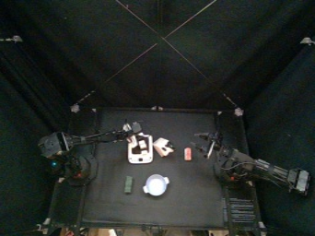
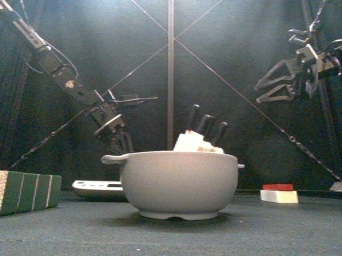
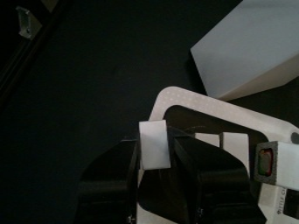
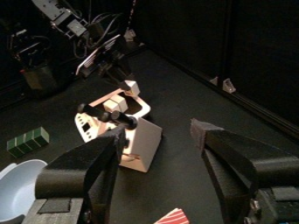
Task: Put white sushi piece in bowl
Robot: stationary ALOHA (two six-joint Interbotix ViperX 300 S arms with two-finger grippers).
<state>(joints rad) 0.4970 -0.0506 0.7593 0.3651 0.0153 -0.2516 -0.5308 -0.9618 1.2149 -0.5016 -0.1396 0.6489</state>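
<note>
The left claw (image 3: 176,175) grips the white sushi piece (image 3: 155,145) between its 2 jaws, lifted above the white tray (image 3: 222,109). The bowl (image 2: 181,183) sits apart near the surface's front; its inside looks bare from above. The right claw (image 4: 158,162) hangs open, raised off to the side.

You are looking at a robotics test cell, not a home or kitchen. Black curtains (image 1: 37,83) enclose a small black desk (image 1: 110,124) on all sides, taut lines cross overhead, and two black robot arms reach in over toy-like props.
</note>
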